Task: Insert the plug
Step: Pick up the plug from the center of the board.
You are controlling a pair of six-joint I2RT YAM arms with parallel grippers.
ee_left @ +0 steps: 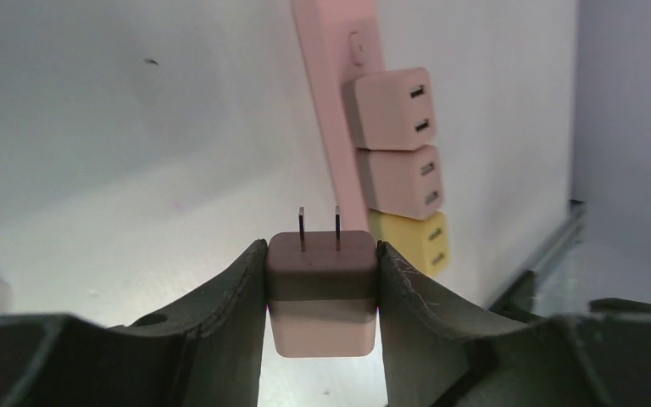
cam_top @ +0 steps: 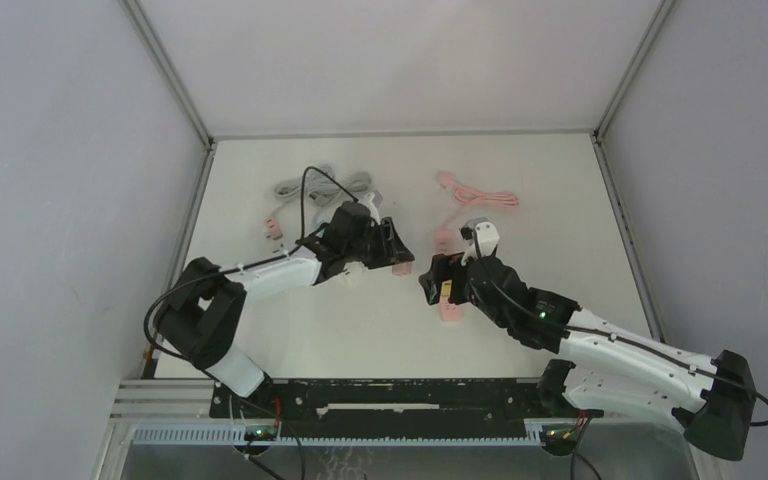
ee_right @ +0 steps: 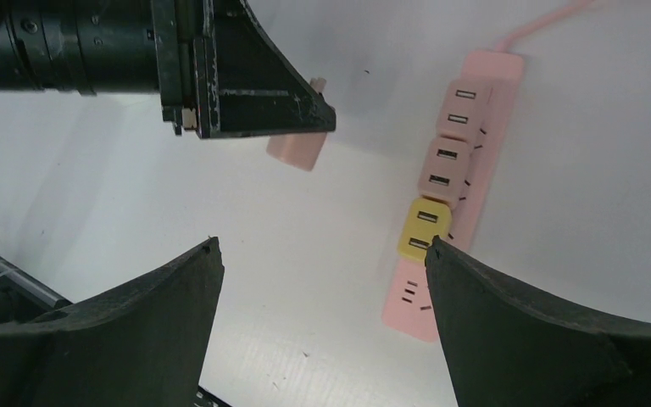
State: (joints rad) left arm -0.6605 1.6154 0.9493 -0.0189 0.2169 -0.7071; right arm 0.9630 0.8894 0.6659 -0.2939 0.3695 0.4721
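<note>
My left gripper (ee_left: 322, 250) is shut on a pink two-prong plug (ee_left: 322, 292), which hangs clear of the table with its prongs pointing away from the camera. Ahead of it lies the pink power strip (ee_left: 336, 93), carrying two pink adapters (ee_left: 390, 108) and a yellow one (ee_left: 415, 240). From above, the plug (cam_top: 401, 268) is just left of my right gripper (cam_top: 438, 282), which hovers over the strip (cam_top: 449, 312). In the right wrist view that gripper (ee_right: 322, 246) is open and holds nothing. A free socket (ee_right: 407, 292) shows at the strip's near end, beside the right finger.
A grey coiled cable (cam_top: 325, 185) and a small pink plug (cam_top: 273, 228) lie at the back left. The strip's pink cord (cam_top: 475, 195) coils at the back right. White walls enclose the table on three sides.
</note>
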